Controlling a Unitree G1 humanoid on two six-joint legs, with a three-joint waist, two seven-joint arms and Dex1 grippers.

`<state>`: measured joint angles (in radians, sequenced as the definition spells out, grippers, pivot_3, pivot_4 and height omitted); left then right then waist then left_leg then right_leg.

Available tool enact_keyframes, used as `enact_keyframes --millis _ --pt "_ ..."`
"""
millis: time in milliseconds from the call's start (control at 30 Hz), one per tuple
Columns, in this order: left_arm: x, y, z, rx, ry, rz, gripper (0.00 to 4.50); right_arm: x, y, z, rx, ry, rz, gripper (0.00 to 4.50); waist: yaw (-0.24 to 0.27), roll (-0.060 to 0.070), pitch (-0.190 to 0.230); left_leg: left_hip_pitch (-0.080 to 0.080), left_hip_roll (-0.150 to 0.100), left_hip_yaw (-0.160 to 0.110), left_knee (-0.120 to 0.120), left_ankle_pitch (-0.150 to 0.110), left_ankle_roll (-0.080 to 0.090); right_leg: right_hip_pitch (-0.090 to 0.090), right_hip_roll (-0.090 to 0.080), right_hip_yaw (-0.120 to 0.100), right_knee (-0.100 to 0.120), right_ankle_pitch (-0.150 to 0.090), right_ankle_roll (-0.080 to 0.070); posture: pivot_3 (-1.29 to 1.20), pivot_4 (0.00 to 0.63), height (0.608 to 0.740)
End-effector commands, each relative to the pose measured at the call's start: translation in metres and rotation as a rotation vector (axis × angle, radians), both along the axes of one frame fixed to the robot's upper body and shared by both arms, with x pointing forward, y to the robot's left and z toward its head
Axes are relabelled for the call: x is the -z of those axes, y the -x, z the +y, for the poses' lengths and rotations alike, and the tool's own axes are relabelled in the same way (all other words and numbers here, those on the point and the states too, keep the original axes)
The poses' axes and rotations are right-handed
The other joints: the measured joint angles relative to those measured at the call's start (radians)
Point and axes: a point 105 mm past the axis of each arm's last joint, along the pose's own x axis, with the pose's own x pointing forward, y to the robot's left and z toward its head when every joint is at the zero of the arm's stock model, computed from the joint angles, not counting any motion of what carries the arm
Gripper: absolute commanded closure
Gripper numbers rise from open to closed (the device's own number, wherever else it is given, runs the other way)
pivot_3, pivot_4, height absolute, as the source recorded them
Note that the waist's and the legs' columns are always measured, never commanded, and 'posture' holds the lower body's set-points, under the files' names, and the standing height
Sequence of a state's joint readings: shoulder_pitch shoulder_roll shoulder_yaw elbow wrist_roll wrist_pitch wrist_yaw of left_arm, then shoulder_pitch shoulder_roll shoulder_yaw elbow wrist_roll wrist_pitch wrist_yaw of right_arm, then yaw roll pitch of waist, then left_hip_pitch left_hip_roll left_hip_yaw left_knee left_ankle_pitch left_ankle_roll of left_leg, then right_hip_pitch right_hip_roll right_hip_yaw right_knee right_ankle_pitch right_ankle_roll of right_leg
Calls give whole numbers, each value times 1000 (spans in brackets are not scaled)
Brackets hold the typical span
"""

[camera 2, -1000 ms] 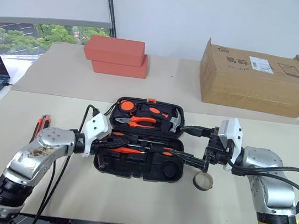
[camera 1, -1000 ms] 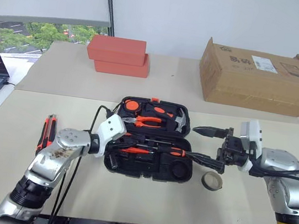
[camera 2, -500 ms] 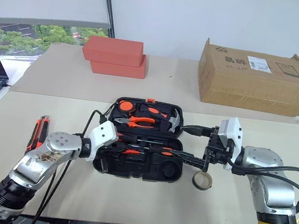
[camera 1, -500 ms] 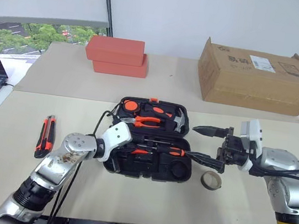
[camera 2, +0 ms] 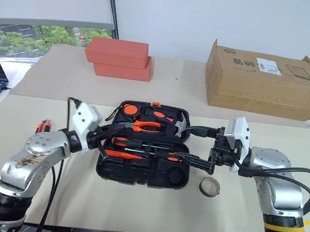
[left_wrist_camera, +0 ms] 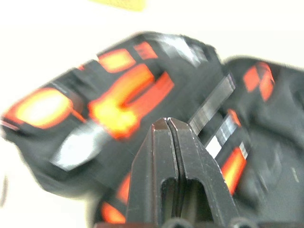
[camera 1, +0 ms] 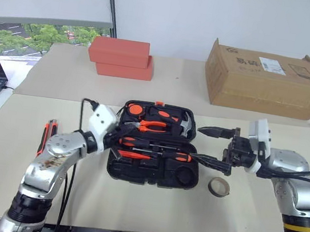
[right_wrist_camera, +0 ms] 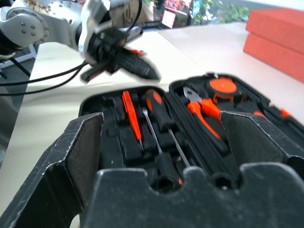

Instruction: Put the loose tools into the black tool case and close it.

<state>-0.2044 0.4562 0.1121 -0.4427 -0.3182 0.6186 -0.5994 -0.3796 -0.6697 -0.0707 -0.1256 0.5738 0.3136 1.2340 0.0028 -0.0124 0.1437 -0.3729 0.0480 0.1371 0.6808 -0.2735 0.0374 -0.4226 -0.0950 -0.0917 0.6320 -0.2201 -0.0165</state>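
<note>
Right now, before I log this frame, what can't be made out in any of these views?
- Utility knife: the left arm covers its near end in both eye views.
- Tool case: its contents are motion-blurred in the left wrist view, so fine detail doesn't read; the shut left tool covers the middle.
- Case's near recesses: hidden behind the open right tool's fingers in the right wrist view.
- Cardboard box label: print too small.

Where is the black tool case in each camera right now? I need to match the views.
Left eye view: black tool case lies open at table centre, between the grippers.
Right eye view: same place, centre.
Left wrist view: blurred, just beyond the left gripper.
Right wrist view: open, just past the right gripper.
Shared landmark: orange-handled pliers in the case's far half.
</note>
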Motion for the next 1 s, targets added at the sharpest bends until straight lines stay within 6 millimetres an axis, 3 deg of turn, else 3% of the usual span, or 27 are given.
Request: enact_keyframes --millis 33,67,267,400,700,967,1000 --pt "-4 3 44 -246 31 -7 3933 -12 1 10 -66 -29 -31 0 -3 0 0 0 0 0 0 1 -1 0 0 0 0 0 0 0 150 711" --pt "-3 4 56 -312 26 -6 3772 -12 1 12 -78 -27 -31 0 -3 0 0 0 0 0 0 3 -5 0 0 -1 0 0 0 0 150 711" --pt "20 22 127 -694 11 47 1430 -16 -3 23 -149 -28 -29 0 6 -1 0 0 0 -1 0 -1 1 0 -1 -2 0 0 0 0 150 711" --pt "35 28 139 -763 -34 100 34 -18 -5 31 -193 -29 -33 0 9 -1 0 0 0 -1 0 -1 1 0 -2 -3 0 0 -1 0 150 711" --pt "53 41 163 -915 -45 167 34 -25 -6 44 -246 -34 -45 0 8 -1 0 -1 0 -1 -1 -1 1 0 -7 -4 -1 1 -2 0 150 711" --pt "76 48 171 -1006 89 280 34 -26 -7 42 -236 -31 -53 0 8 -1 0 -1 -1 -1 -1 -1 1 -1 -10 -6 -1 1 -2 0 150 711" --pt "78 48 171 -1006 89 294 284 -25 -8 41 -233 -30 -53 0 7 -1 0 -1 0 -1 -1 -1 1 -1 -10 -6 -1 1 -2 0 150 711"
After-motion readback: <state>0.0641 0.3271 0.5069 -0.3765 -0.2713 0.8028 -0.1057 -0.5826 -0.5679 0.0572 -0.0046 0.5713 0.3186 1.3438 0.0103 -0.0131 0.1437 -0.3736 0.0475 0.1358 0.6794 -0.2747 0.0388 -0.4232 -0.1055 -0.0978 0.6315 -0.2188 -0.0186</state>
